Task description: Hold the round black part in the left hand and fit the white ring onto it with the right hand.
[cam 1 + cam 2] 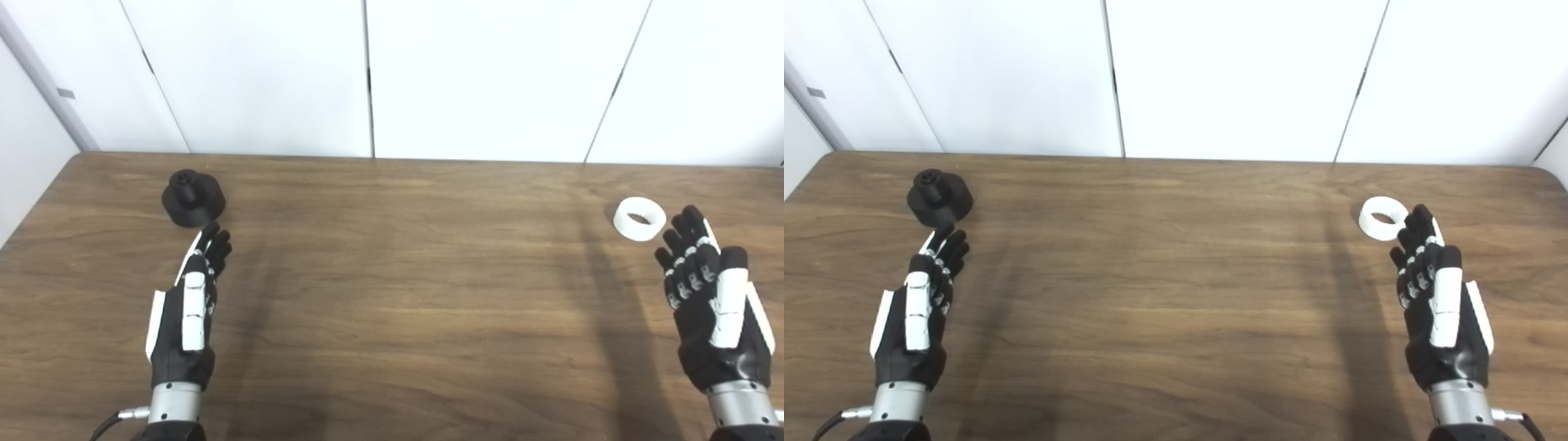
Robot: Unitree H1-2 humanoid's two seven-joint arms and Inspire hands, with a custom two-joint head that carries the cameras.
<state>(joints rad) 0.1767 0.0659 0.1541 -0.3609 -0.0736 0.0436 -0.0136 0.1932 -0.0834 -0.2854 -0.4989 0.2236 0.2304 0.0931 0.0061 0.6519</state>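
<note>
- Left hand (187,306): empty, fingers extended and held close together, palm turned inward, poised above the desk (404,294).
- Round black part (193,199): lies straight ahead of the left fingertips, just beyond them and apart from them. It stands upright on its broad base, with a narrower hub on top, so its axis is vertical. Finish is matte black, likely plastic.
- Right hand (710,294): empty, fingers extended and slightly fanned.
- White ring (639,218): lies flat on the desk, bore upward, ahead and slightly inward of the right fingertips; contact cannot be confirmed. Short, thick-walled, smooth white.
- Each hand is nearest its own item; the two items are well apart.
- Desk: dark wood grain, smooth.
</note>
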